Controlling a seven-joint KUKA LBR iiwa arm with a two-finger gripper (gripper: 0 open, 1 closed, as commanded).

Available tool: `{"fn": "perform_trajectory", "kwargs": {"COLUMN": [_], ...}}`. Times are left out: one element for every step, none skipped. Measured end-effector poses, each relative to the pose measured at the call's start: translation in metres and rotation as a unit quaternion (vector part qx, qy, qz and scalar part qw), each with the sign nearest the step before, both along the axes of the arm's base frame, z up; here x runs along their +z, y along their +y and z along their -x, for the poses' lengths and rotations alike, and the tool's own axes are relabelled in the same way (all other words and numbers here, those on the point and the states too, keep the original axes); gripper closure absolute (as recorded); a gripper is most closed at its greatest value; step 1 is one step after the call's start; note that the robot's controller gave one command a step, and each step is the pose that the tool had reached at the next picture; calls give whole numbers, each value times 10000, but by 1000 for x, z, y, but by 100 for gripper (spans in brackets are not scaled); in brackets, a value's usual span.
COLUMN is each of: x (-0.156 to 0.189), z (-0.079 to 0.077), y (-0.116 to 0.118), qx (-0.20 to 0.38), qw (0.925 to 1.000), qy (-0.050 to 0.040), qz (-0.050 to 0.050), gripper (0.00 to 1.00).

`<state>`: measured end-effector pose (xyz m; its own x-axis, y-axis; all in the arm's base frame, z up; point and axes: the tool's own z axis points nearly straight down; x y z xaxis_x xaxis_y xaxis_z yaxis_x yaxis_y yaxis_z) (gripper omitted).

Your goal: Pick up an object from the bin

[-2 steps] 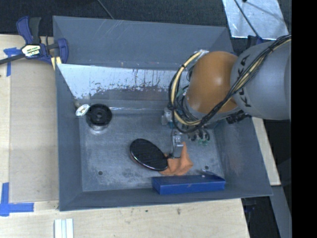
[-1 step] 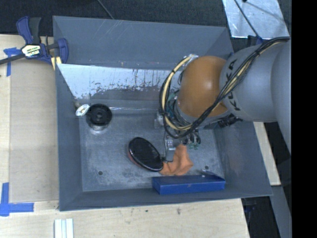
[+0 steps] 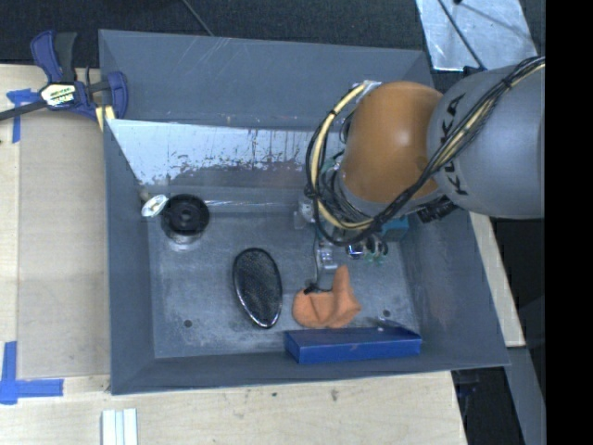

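My gripper (image 3: 324, 265) hangs low in the bin's right half, just over the upper left edge of an orange soft lump (image 3: 329, 309) that lies on the floor near the front wall. The gripper's lower end touches or nearly touches this lump. A long blue flat block (image 3: 352, 346) lies along the front wall right below the lump. Left of the lump rests a black glossy oval thing (image 3: 257, 286), apart from the gripper.
A black round cap-like thing (image 3: 184, 217) with a small white piece (image 3: 153, 206) beside it stands at the bin's back left. The arm with its orange cover and cables fills the bin's right rear.
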<state>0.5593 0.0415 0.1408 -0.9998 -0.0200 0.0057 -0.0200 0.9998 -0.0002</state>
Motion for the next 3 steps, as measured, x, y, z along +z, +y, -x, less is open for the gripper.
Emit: {"fn": "perform_trajectory", "kwargs": {"x": [25,-21,-46], "z": [4,15,23], "y": [34,4,-22], "qx": [89,577,608], "qw": [9999,9983,9981], "qy": [-71,-63,-20], "qz": [-2,-20,25], "gripper": [0,0,0]}}
